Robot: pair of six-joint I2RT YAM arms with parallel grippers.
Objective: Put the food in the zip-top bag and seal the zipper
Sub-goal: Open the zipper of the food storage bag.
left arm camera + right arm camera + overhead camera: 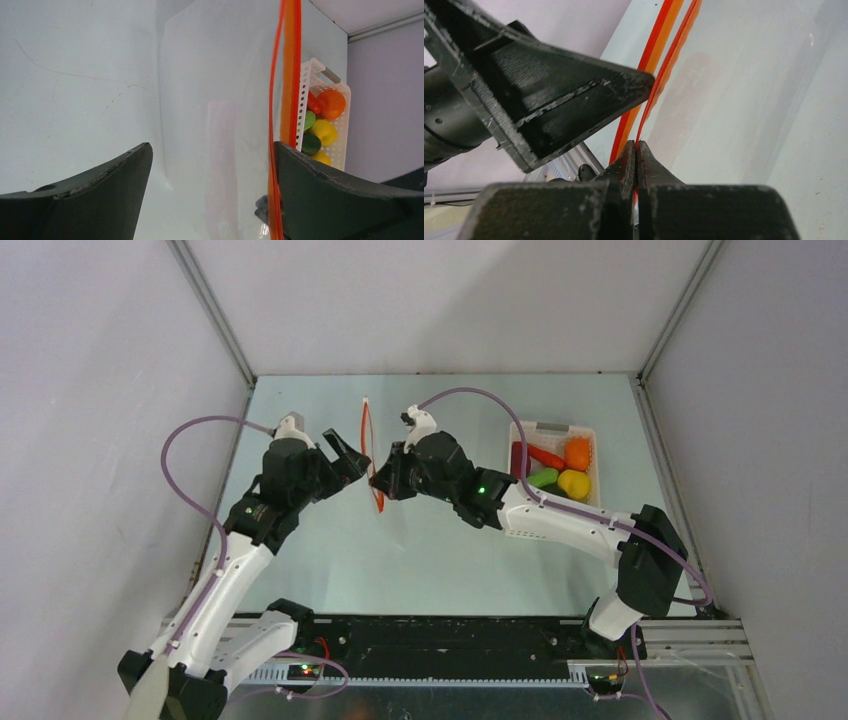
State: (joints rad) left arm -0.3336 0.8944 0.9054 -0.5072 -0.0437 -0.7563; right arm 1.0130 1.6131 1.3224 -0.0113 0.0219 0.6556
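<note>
Overhead: the zip-top bag (395,525) is held up over the desk (320,560), the food (560,472) well apart in a basket (553,426). Left wrist: the left hand (212,145) is spread open, the zipper (290,75) near one finger. Right wrist: the right hand (636,150) is clamped on one zipper lip; slippage there would likely drop the limp, clear bag.

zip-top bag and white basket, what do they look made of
zip-top bag: thin clear plastic film, glossy; the table shows through it and it carries soft reflections. Its zipper: orange-red plastic strip, seemingly stiffer. white basket: rigid moulded plastic, matte-looking, with rows of small holes.
</note>
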